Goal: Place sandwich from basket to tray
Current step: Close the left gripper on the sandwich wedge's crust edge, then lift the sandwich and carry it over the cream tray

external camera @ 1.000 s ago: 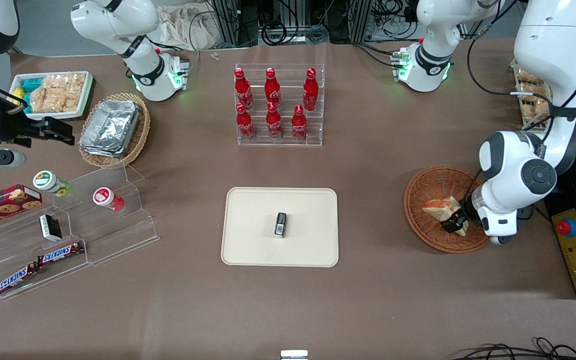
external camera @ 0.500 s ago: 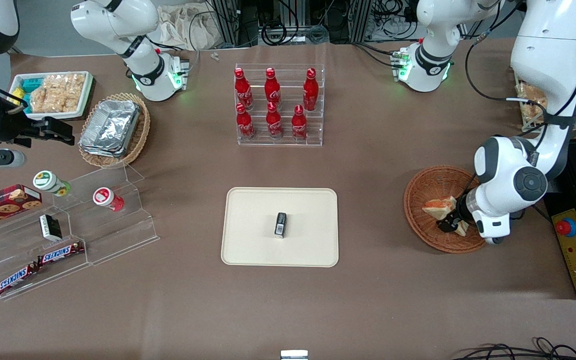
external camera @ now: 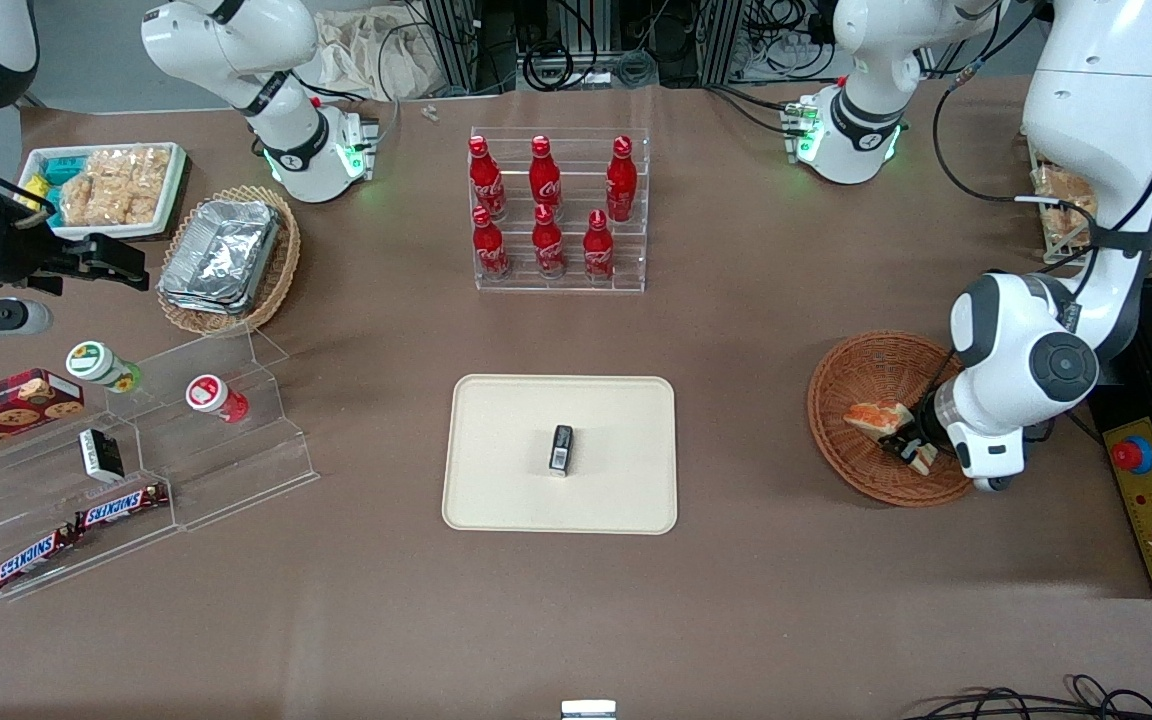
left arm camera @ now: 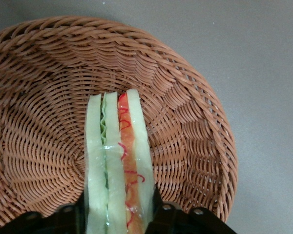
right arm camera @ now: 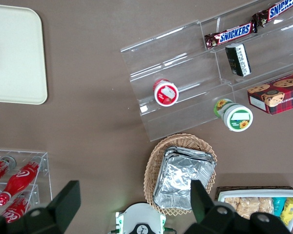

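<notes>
The sandwich is a white bread wedge with orange-red and green filling, inside the reddish-brown wicker basket toward the working arm's end of the table. My left gripper is down in the basket, its jaws shut on the sandwich's two bread faces. In the left wrist view the sandwich stands on edge between the black fingers, over the basket's weave. The cream-beige tray lies mid-table, toward the parked arm from the basket; its corner shows in the right wrist view.
A small black box sits on the tray. A clear rack of red bottles stands farther from the camera. A tan basket of foil trays, a clear stepped shelf with snacks and a red button box are also there.
The arm's wrist shifted slightly, and the sandwich now tilts a little differently between the fingers, still within the basket.
</notes>
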Tool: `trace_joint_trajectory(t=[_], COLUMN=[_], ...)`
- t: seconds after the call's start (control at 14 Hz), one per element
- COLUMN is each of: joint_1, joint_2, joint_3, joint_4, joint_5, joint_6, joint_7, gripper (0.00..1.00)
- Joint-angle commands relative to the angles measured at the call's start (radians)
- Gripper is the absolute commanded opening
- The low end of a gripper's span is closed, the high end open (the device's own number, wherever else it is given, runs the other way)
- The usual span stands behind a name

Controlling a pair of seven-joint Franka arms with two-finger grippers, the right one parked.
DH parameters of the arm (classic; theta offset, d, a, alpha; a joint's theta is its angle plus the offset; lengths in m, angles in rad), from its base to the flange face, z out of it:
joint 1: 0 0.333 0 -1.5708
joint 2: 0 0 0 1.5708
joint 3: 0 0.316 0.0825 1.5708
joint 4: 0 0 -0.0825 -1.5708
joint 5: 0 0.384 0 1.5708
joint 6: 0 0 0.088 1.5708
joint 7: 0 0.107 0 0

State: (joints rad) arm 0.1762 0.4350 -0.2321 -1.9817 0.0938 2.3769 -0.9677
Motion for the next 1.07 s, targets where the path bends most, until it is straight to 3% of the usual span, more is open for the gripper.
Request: trace_joint_trajectory(t=[0.0,0.14,0.36,0.71,1.0], joint_1=[-0.001,-0.001,-0.007,-0.027,-0.067], joint_2=[-0.012,-0.013,-0.048,-0.084,-0.073], joint_3=[-0.006,-0.006,-0.013,-0.041,-0.121], joint_4=[0.0,0.032,0.145,0.432,0.543], joint_5=[0.02,0.02,0.021,0.021,0.023], joint_6=[0.004,-0.019,-0.224,-0.56,-0.63], joint_7=[-0.032,-0.026,0.003,0.327,0.569], gripper=[0.0,0.0,0.0,0.0,0.0])
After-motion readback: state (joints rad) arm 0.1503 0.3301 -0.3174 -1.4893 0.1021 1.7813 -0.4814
